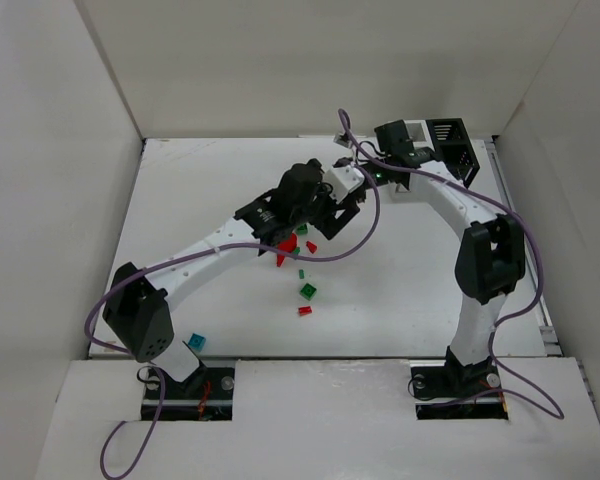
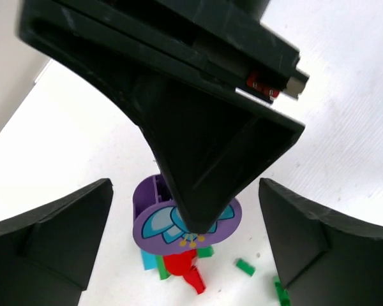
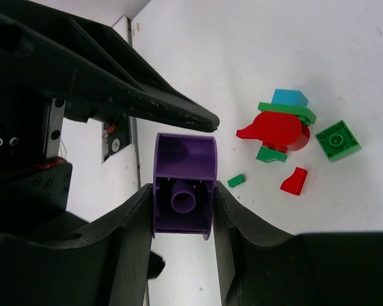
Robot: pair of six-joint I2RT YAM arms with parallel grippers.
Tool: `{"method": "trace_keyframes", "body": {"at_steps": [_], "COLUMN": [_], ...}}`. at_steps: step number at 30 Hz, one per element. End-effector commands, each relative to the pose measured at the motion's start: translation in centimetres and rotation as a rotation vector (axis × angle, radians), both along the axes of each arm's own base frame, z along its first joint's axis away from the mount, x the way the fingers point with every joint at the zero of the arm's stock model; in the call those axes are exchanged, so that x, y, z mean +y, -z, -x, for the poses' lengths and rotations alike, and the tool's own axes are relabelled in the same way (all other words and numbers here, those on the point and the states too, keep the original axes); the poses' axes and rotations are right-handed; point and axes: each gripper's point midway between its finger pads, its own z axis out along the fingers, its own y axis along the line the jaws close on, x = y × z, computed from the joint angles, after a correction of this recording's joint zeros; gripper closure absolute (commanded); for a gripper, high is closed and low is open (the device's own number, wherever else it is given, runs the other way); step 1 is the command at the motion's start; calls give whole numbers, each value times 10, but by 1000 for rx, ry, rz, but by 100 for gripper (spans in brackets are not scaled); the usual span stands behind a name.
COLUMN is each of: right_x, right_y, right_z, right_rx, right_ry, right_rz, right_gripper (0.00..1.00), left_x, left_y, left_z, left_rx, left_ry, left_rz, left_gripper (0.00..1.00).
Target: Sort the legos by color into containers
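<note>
Now, seemingly mid-handover, the right hand (image 3: 183,194) pinches the purple lego (image 3: 184,167), the left hand (image 2: 185,185) spread around it; next comes carrying it to the containers (image 1: 452,142).

A robotics lab test cell: left arm (image 1: 210,245) and right arm (image 1: 490,260) with purple cables (image 1: 110,292), bolted to a white table (image 1: 180,200) boxed by white panels (image 1: 40,150) on 3 sides.

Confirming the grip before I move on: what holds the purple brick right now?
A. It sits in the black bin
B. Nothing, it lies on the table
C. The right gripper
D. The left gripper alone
C: the right wrist view shows the purple brick pinched between the right gripper fingers, while the left gripper stands open, clear of it.
</note>
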Motion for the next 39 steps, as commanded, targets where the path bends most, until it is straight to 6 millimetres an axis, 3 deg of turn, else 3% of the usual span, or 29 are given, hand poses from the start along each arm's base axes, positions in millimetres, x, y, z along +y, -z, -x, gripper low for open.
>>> {"method": "trace_keyframes", "body": {"at_steps": [1, 4, 6, 9, 12, 13, 14, 15, 16, 17, 18, 19, 20, 21, 22, 24, 25, 26, 27, 28, 29, 32, 33, 35, 37, 39], "right_x": [1, -12, -20, -43, -78, -98, -110, -121, -132, -156, -163, -176, -195, -203, -211, -228, -233, -238, -239, -241, -244, -249, -252, -256, -256, -250], "right_y": [-33, -40, -53, -61, -67, -73, -78, -77, -76, -82, -88, -80, -78, -90, -82, -90, -90, -79, -78, -83, -74, -74, -61, -55, -48, -39], "right_z": [-6, -28, -40, -68, -106, -128, -139, -152, -165, -187, -195, -209, -226, -234, -243, -261, -267, -277, -281, -286, -293, -301, -307, -312, -315, -317], "right_rx": [-88, -118, -130, -116, -135, -169, -197, -210, -226, -266, -293, -295, -321, -364, -373, -446, -463, -458, -473, -488, -486, -515, -505, -502, -495, -484], "right_ry": [-25, 51, 93, 206, 348, 443, 498, 551, 608, 734, 789, 856, 975, 1018, 1053, 1145, 1175, 1200, 1195, 1210, 1225, 1273, 1286, 1304, 1302, 1290], "right_rz": [-83, -99, -123, -126, -107, -88, -74, -55, -34, 12, 31, 65, 120, 137, 167, 196, 201, 220, 227, 223, 234, 256, 272, 286, 291, 298], "right_gripper": [100, 100, 100, 100, 100, 100, 100, 100, 100, 100, 100, 100, 100, 100, 100, 100, 100, 100, 100, 100, 100, 94, 92, 85, 85, 74], "left_x": [-13, -14, -14, -14, -6, 1, 5, 19, 31, 54, 60, 85, 98, 115, 145, 168, 178, 205, 202, 209, 215, 241, 248, 253, 255, 257], "left_y": [-54, -61, -55, -55, -57, -56, -46, -51, -38, -43, -43, -31, -24, -22, -19, -13, -10, -20, -10, -11, -17, -19, -18, -26, -29, -26], "left_z": [-6, -5, -1, 5, 11, 15, 12, 9, 7, -5, -4, -12, -16, -18, -30, -30, -29, -40, -32, -33, -33, -38, -36, -38, -39, -40], "left_rx": [-89, -84, -66, -38, 15, 51, 59, 90, 127, 151, 148, 204, 232, 251, 268, 371, 404, 380, 443, 433, 402, 317, 324, 293, 280, 283], "left_ry": [-1, -13, -9, -16, -54, -88, -103, -164, -224, -337, -356, -468, -521, -590, -694, -763, -775, -806, -744, -742, -745, -873, -910, -922, -926, -937], "left_rz": [134, 171, 181, 225, 298, 349, 340, 409, 424, 499, 492, 510, 514, 529, 553, 623, 658, 738, 768, 797, 815, 773, 759, 750, 741, 735], "left_gripper": [0, 0, 0, 0, 0, 0, 0, 0, 0, 0, 0, 0, 0, 0, 0, 0, 0, 0, 0, 0, 0, 0, 0, 0, 0, 0]}}
